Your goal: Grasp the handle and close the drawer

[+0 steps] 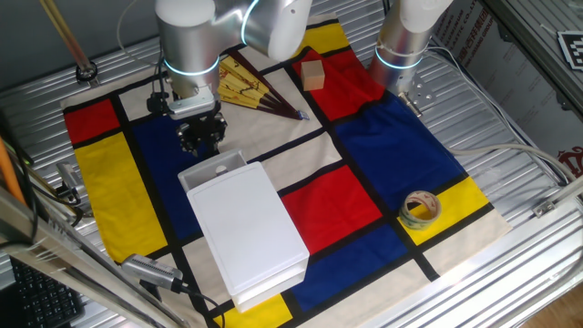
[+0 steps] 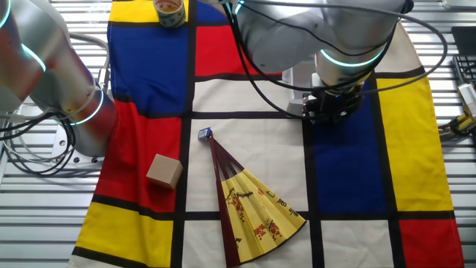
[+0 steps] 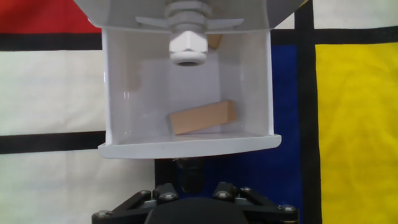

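The white box [image 1: 260, 232] lies on the coloured cloth with its drawer [image 1: 215, 170] pulled out a little towards my gripper [image 1: 201, 144]. In the hand view the open drawer [image 3: 186, 148] fills the middle, with a tan wooden block [image 3: 202, 117] lying inside it. My gripper [image 3: 190, 177] shows as two dark fingers at the bottom edge, below the drawer's front rim, where the handle sits. The jaws look apart there, and the white knob shows above the drawer. In the other fixed view the gripper [image 2: 333, 112] points down and the arm hides the box.
A tan wooden cube [image 1: 313, 75] and a folding fan [image 1: 250, 89] lie behind the gripper. A tape roll [image 1: 420, 210] sits at the right. A second arm [image 1: 405, 36] stands at the back of the cloth. Metal rails border the cloth.
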`<state>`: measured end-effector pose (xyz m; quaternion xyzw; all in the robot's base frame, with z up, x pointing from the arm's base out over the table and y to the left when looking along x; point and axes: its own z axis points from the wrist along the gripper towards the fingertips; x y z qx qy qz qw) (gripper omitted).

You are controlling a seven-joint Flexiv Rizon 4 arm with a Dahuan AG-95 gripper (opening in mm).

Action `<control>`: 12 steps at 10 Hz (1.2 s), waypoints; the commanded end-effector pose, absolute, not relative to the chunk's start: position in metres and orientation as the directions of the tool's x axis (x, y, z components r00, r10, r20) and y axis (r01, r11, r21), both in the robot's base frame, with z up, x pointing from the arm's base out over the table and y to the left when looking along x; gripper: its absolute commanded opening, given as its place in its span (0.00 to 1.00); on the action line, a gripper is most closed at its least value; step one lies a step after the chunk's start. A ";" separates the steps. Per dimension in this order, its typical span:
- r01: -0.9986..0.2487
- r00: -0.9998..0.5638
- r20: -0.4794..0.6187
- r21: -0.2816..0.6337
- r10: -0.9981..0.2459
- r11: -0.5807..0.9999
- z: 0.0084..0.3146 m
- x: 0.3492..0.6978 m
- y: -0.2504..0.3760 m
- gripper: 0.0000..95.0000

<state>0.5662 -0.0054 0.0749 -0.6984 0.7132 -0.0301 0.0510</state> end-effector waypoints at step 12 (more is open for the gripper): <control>-0.992 -0.033 -0.038 -0.118 -0.999 0.037 0.065 0.566 -0.004 0.40</control>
